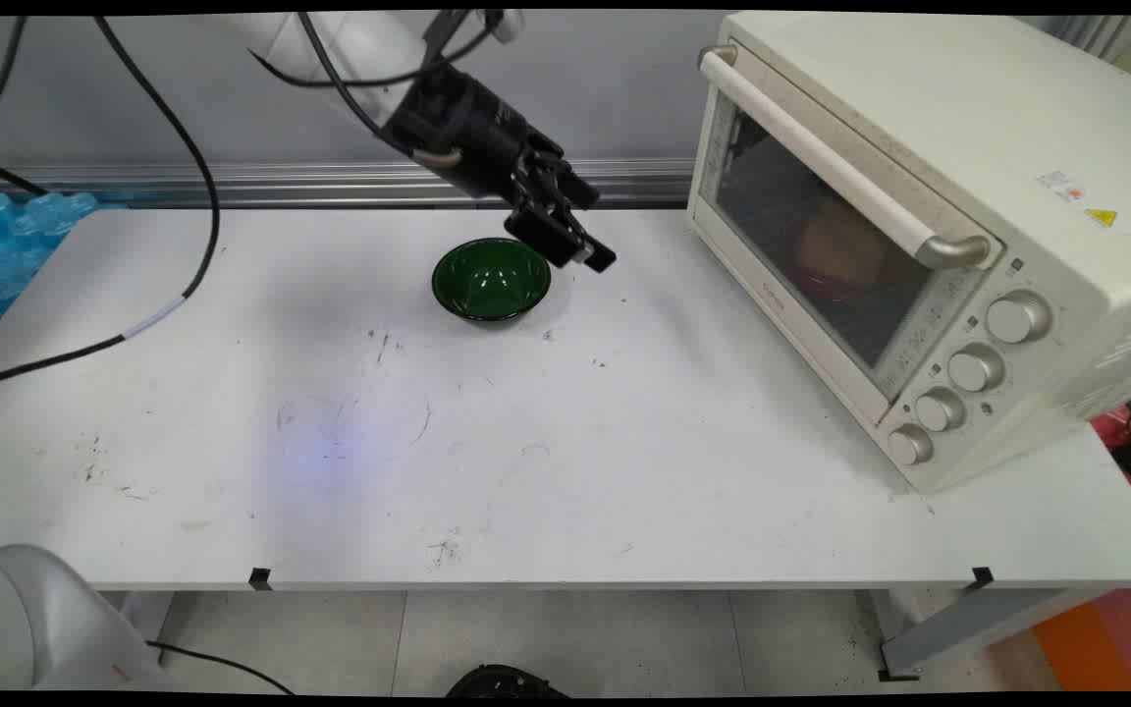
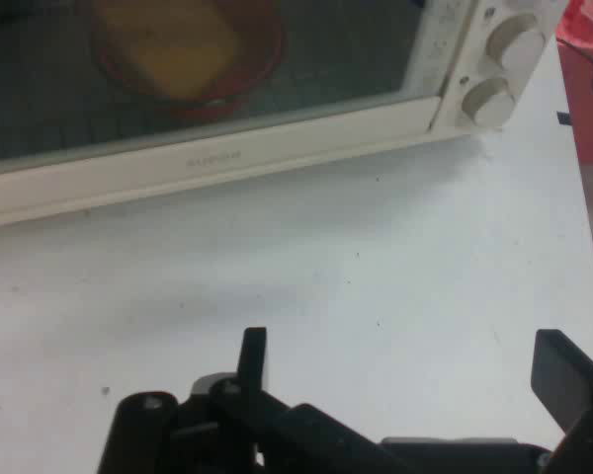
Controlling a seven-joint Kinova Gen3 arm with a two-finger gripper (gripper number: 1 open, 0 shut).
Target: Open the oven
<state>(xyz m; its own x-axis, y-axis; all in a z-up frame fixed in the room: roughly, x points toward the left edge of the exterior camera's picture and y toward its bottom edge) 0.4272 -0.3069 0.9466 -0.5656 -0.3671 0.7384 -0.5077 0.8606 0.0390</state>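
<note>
The broad near half of the scuffed white table [image 1: 565,471] lies bare, giving plenty of room to move. Farther back, the black two-finger gripper [image 1: 565,245] hangs with fingers spread apart and holding nothing, just beside the dark green glossy bowl [image 1: 491,280], above its right rim; a careless drop could clip that rim. Farther right, the cream toaster oven with shut glass door [image 1: 919,245] crowds the table's right edge, a red dish [image 2: 183,49] inside

one green bowl [image 1: 491,280], one toaster oven [image 1: 929,226]; four knobs [image 1: 976,368] on it, one door handle [image 1: 835,162]; one red dish [image 2: 183,49] inside, one yellow item [image 2: 168,44] in it; one table [image 1: 526,462], one tool [image 1: 580,241]
</note>
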